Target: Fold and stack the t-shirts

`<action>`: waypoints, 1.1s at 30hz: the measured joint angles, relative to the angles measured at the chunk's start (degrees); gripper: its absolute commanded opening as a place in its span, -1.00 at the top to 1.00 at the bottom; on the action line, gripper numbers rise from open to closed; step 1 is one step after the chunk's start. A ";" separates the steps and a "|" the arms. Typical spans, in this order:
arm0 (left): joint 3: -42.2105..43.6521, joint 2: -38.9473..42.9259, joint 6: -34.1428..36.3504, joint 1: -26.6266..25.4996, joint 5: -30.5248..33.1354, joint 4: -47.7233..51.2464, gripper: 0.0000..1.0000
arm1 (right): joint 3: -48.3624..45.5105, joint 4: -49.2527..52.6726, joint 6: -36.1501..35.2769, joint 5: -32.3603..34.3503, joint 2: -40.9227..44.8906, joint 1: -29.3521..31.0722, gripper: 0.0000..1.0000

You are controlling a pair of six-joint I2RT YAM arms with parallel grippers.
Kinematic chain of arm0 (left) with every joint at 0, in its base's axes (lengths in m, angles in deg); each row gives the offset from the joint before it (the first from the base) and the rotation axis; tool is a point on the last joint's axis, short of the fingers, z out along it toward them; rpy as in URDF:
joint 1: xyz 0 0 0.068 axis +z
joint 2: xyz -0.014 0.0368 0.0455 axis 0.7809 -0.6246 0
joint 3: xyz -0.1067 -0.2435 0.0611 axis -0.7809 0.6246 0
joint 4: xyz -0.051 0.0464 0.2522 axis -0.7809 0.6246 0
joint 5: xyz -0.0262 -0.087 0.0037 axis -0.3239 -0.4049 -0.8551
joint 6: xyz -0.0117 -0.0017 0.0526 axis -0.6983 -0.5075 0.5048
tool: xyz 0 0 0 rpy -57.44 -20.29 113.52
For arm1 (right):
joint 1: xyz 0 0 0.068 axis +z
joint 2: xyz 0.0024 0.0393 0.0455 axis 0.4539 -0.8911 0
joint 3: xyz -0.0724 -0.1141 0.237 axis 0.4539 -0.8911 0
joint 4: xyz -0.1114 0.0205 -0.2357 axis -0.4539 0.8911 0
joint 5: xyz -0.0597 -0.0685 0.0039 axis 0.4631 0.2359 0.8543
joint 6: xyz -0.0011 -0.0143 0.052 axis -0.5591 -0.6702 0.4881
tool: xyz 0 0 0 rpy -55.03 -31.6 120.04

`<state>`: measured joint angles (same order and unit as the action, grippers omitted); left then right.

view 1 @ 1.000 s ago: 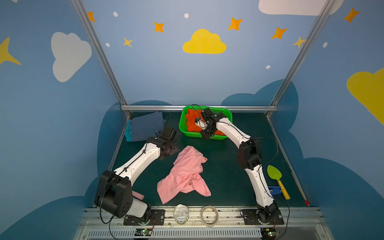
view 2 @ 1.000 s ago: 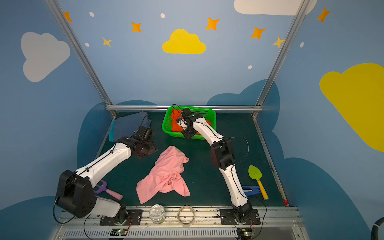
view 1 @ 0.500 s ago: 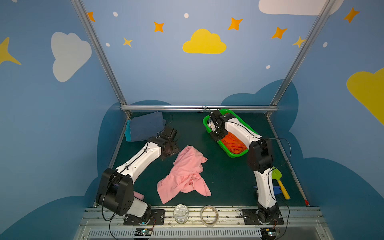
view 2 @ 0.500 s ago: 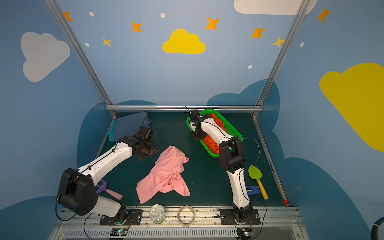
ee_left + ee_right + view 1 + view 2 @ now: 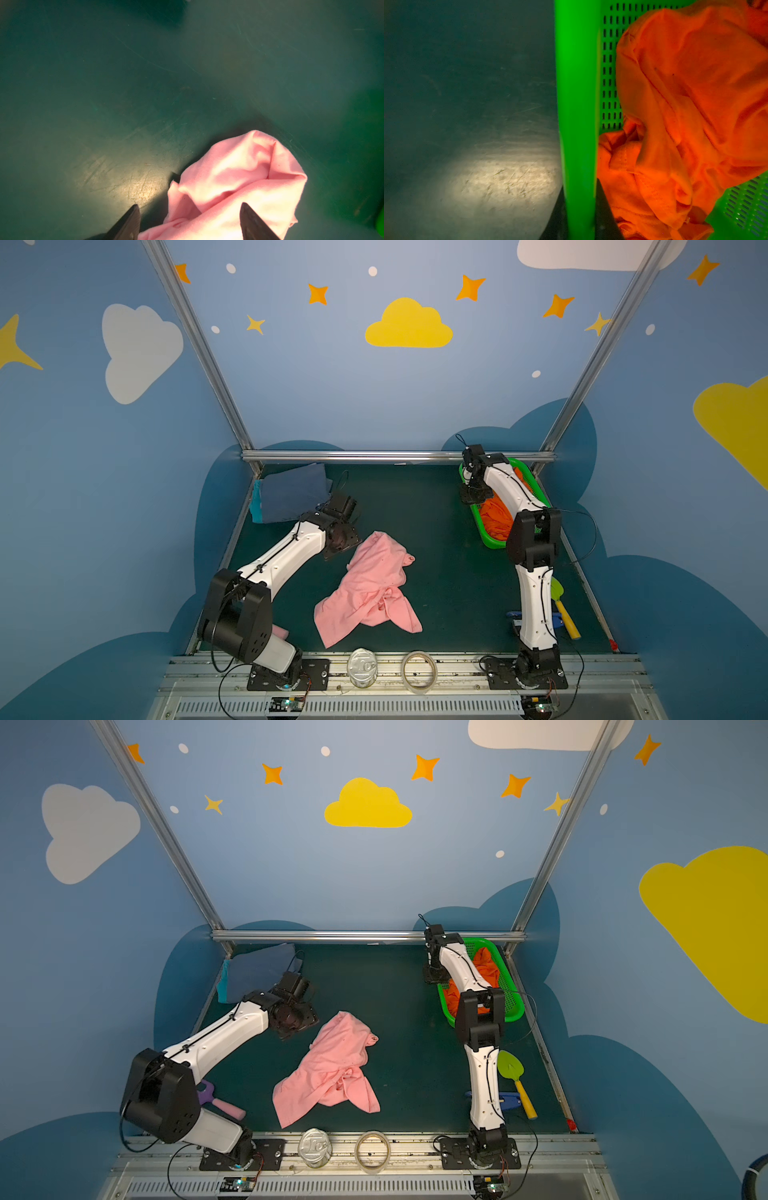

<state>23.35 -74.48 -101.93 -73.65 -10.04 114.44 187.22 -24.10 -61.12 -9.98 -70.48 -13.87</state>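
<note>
Crumpled at tabletop (image 5: 436, 526) centre, the pink t-shirt (image 5: 370, 589) may bunch if pinched through several layers; the far-right green basket (image 5: 493, 543), rim clamped in the right gripper (image 5: 580, 187), may tip and spill its orange t-shirt (image 5: 494, 516); left gripper (image 5: 189, 204) hangs, jaws apart, over the pink's far edge

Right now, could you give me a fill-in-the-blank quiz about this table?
The right gripper is ____ on the rim of the green basket.
The left gripper stands ____ by the pink t-shirt.
The orange t-shirt lies in that basket, in the far ____ corner.
The slate blue t-shirt lies in the far ____ corner.
Missing: shut, open, right, left.
</note>
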 measured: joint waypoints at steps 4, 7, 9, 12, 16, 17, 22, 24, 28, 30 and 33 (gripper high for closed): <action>-1.57 -1.77 0.00 0.00 -0.52 0.17 -0.51 | 2.78 1.22 -0.15 0.46 -1.92 -0.87 0.99; -3.08 -3.17 0.00 -0.35 -0.98 0.26 -0.51 | 4.22 2.21 -0.04 1.05 -2.80 -1.09 0.99; -3.91 -3.78 0.02 -0.79 -1.01 0.50 -0.51 | 4.63 2.36 0.13 0.81 -2.99 -1.33 0.99; -4.96 -4.59 0.02 -1.40 -1.01 0.87 -0.51 | 5.01 2.25 0.17 -0.15 -3.15 -2.12 0.99; -5.95 -5.79 0.00 -1.86 -1.01 1.40 -0.51 | 5.90 2.16 -0.94 -1.18 -3.63 -3.87 0.99; -6.14 -6.12 0.00 -1.90 -1.05 1.51 -0.51 | 5.90 2.14 -1.31 -1.25 -3.63 -4.39 0.99; -7.74 -7.96 0.00 -2.38 -1.11 2.36 -0.51 | 6.01 2.08 -3.08 -1.77 -3.63 -6.12 0.99; -8.72 -8.81 0.00 -2.69 -1.14 2.71 -0.51 | 6.01 2.08 -3.67 -1.99 -3.65 -6.34 0.99; -10.12 -10.32 0.00 -3.61 -1.14 3.10 -0.52 | 6.03 2.08 -4.57 -1.92 -3.74 -6.49 0.88; -10.29 -10.58 0.00 -4.02 -1.11 3.21 -0.52 | 6.25 2.23 -4.72 -1.86 -3.78 -6.51 0.64; -10.47 -10.60 0.00 -4.68 -0.94 3.61 -0.52 | 6.38 2.36 -3.96 -2.38 -3.80 -6.67 0.28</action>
<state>12.88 -85.08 -101.93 -78.33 -10.98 118.05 193.61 -21.73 -65.07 -12.36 -74.29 -20.53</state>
